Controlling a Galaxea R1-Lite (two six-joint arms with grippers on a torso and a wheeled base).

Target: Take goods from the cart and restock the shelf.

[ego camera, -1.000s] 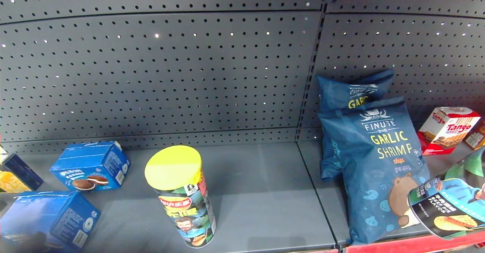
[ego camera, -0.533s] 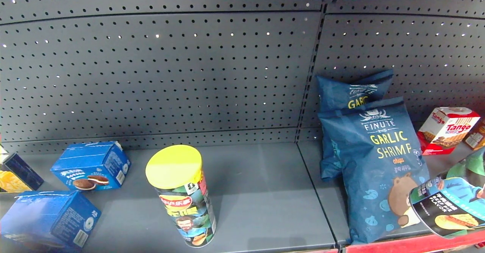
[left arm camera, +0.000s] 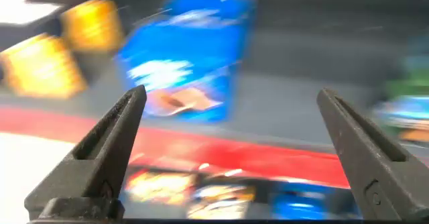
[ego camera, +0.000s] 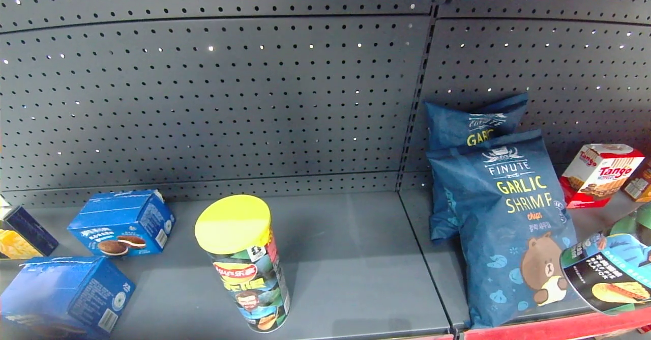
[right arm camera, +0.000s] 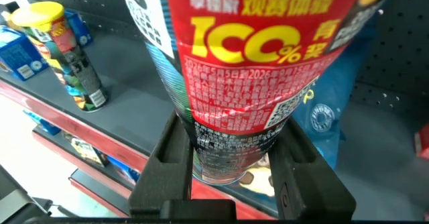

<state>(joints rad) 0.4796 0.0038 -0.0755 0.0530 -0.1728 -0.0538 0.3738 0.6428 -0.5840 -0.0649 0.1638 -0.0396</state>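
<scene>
Right wrist view | right pincer (right arm camera: pixel 234 140) clamps chip can (right arm camera: pixel 249 63) — red label, yellow print | left pincer (left arm camera: pixel 231 95) spread wide

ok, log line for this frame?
right hand: shut on chip can, near front blue bag | left hand: open, empty

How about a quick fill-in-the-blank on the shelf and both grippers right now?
The upright can on the shelf has a ____ lid.
The right gripper is shut on a second can, while the left gripper is ____.
The front chip bag stands to the upright can's ____.
Missing words: yellow; open; right.
</scene>
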